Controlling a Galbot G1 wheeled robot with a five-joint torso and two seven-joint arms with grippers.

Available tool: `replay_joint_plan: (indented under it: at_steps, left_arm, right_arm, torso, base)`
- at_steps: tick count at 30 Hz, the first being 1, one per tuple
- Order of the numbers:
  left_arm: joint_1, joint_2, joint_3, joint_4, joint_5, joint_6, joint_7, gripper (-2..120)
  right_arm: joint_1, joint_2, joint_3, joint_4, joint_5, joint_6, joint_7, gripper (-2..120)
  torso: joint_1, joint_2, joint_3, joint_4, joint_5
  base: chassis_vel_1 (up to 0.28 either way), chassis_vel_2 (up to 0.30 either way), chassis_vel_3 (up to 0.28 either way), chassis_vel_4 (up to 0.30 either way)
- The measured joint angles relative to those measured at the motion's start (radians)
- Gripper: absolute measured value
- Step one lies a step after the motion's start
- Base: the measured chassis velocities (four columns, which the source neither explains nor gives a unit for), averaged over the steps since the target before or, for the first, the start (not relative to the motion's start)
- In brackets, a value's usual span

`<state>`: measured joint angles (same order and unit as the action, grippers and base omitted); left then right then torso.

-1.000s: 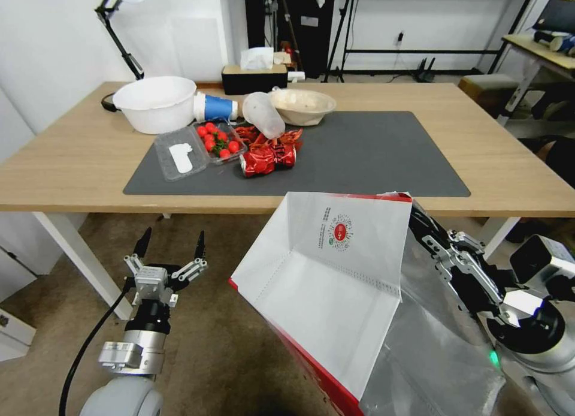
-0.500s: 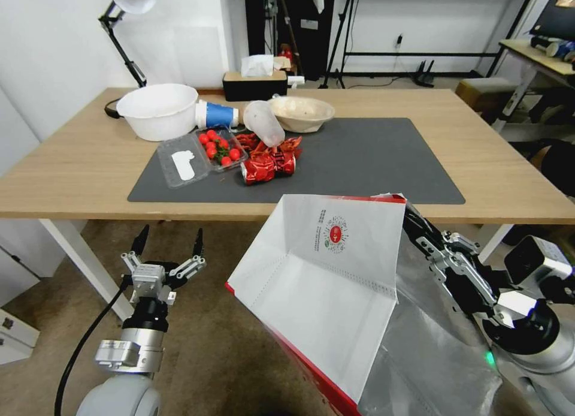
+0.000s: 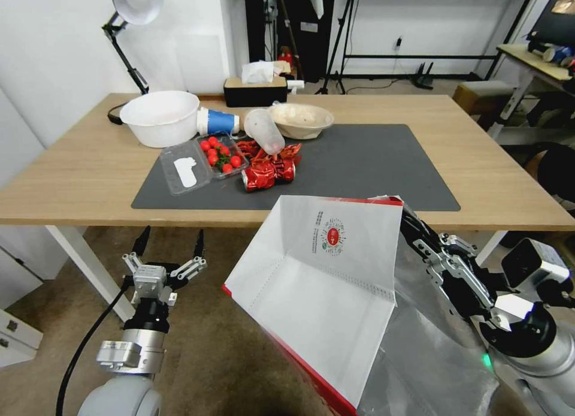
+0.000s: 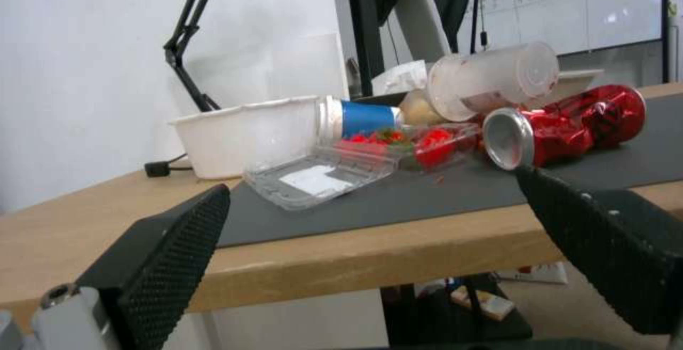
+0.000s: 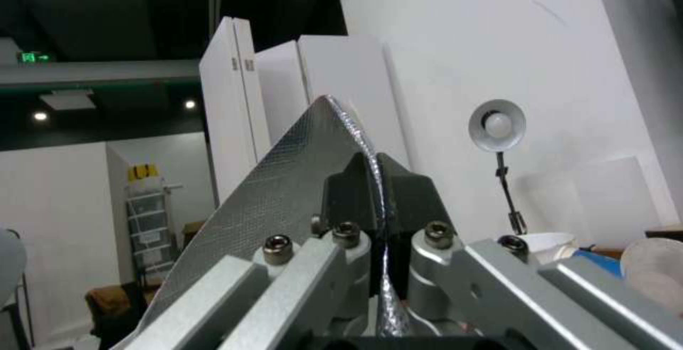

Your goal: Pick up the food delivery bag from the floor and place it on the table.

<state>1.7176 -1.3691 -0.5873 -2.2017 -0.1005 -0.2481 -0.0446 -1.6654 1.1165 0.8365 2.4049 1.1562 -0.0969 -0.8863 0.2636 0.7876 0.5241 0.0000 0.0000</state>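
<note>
**Bag held in the air before the table edge**

At about 8 o'clock in the head view, the left gripper is pointing level toward the table near edge with its two fingers standing wide apart and holding nothing. In the left wrist view the same fingers are framing the table edge, and the crushed red can is lying on the dark mat beyond.

Toward 5 o'clock, the food delivery bag is hanging in the air, in front of the table near edge and off the floor. Its long axis is running from 12 o'clock down to 5 o'clock, the red logo near the top. Its lower end is being cut off by the picture edge, and its handles cannot be seen.

At 4 o'clock, the right gripper is pinching the upper right corner of the bag. In the right wrist view the fingers are pressing together on the foil lining.
</note>
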Motion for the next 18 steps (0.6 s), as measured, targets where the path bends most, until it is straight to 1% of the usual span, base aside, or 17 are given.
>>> replay_joint_plan:
  at_steps: [4, 5, 8, 9, 13, 18]
  left_arm:
    - [0.0, -0.002, 0.002, 0.001, 0.003, -0.001, 0.0, 100]
    - [0.0, -0.002, 0.002, 0.001, 0.003, -0.001, 0.0, 100]
    - [-0.001, 0.0, 0.002, 0.001, 0.004, -0.001, 0.0, 100]
    - [-0.001, 0.0, 0.002, 0.001, 0.004, -0.001, 0.0, 100]
    - [0.0, -0.004, 0.004, 0.001, 0.006, -0.002, 0.0, 100]
    - [0.001, -0.007, 0.004, 0.0, 0.009, -0.006, 0.0, 100]
  right_arm:
    - [0.002, 0.002, -0.002, -0.002, -0.002, 0.002, 0.0, 0]
    - [0.002, 0.002, -0.002, -0.002, -0.002, 0.002, 0.0, 0]
    - [0.004, 0.003, -0.002, -0.004, -0.003, 0.004, -0.001, 0]
    - [0.004, 0.003, -0.002, -0.004, -0.003, 0.004, -0.001, 0]
    - [0.002, 0.007, -0.008, -0.005, -0.009, 0.007, -0.001, 0]
    - [0.001, 0.012, -0.014, -0.005, -0.014, 0.008, -0.002, 0]
  torso:
    - [0.01, 0.023, 0.014, 0.0, 0.0]
    - [0.01, 0.023, 0.014, 0.0, 0.0]
    - [0.021, 0.051, 0.03, 0.0, 0.0]
    - [0.021, 0.051, 0.03, 0.0, 0.0]
    - [0.032, 0.076, 0.044, 0.0, 0.0]
    - [0.04, 0.093, 0.054, 0.0, 0.0]
  base:
    - [0.0, 0.0, 0.0, 0.0]
    - [0.0, 0.0, 0.0, 0.0]
    - [0.0, 0.0, 0.0, 0.0]
    - [0.0, 0.0, 0.0, 0.0]
    - [0.0, 0.0, 0.0, 0.0]
    - [0.0, 0.0, 0.0, 0.0]
